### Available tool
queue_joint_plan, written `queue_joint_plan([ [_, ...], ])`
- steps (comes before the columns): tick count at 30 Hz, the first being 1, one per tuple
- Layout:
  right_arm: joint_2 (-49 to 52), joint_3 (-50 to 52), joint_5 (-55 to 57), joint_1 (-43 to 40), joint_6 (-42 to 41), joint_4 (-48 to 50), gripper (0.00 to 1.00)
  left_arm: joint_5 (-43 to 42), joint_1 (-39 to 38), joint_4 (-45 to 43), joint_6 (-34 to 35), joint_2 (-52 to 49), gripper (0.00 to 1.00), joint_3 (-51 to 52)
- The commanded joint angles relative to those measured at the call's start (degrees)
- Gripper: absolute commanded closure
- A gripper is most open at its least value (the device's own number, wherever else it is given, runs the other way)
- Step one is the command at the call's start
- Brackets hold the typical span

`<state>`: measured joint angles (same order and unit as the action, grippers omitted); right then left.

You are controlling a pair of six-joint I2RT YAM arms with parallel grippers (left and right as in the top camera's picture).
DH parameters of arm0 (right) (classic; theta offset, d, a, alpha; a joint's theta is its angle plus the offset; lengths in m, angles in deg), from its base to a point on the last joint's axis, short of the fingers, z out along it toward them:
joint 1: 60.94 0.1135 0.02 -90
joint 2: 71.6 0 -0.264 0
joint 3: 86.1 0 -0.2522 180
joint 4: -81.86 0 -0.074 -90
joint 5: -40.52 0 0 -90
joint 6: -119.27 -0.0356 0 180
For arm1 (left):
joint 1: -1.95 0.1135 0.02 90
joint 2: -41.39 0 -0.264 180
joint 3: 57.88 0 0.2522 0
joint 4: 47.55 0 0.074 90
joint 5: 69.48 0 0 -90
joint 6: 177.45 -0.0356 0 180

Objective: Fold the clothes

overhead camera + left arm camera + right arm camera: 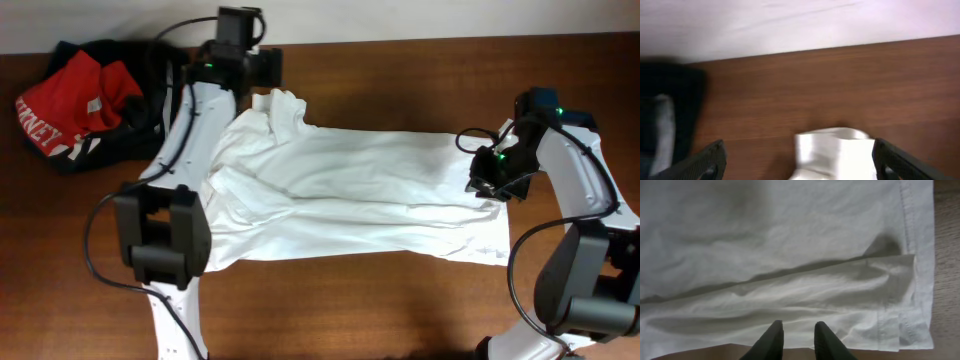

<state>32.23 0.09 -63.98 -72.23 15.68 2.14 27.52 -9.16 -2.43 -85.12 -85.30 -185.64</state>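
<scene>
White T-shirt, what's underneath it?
The T-shirt lies on the brown table, bare wood showing round its edges. Whatever else might be beneath the cloth is covered.

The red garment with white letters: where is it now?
Overhead view: the red garment lies at the table's far left corner, on the black garment, left of the white T-shirt.

The white T-shirt [350,195] lies spread out and rumpled, doubled lengthwise with long creases. Its stitched hem end sits just ahead of the right gripper's [795,330] narrowly parted jaws, with a folded-over flap on top. A bunched corner rises between the left gripper's [800,157] wide-apart jaws.
</scene>
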Motion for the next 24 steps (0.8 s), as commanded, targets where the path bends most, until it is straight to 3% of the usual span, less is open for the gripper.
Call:
queue_joint_plan([
  [1,0.15,-0.5,-0.98,0.39,-0.39,0.15,0.74,-0.96,3.91,-0.11,-2.19,-5.66,0.11,-0.44],
  [3,0.15,-0.48,-0.98,0.39,-0.39,0.13,0.74,-3.39,4.92,-0.28,-2.19,-7.15,0.11,-0.44],
  [4,0.15,-0.48,-0.98,0.42,-0.42,0.13,0.74,-3.72,5.14,-0.28,-2.21,-7.67,0.17,-0.44],
  [6,0.15,-0.48,-1.31,0.39,-1.07,-0.07,0.74,-3.8,5.29,-0.07,-2.23,-8.44,0.19,-0.44],
  [9,0.15,-0.48,-1.62,0.42,-2.34,0.04,0.74,-6.58,5.2,-0.61,-5.27,-9.07,0.19,-0.44],
  [24,0.15,-0.48,-1.6,0.39,-2.32,-0.74,0.73,-8.41,2.8,-2.27,-5.44,-15.56,0.24,-0.44],
])
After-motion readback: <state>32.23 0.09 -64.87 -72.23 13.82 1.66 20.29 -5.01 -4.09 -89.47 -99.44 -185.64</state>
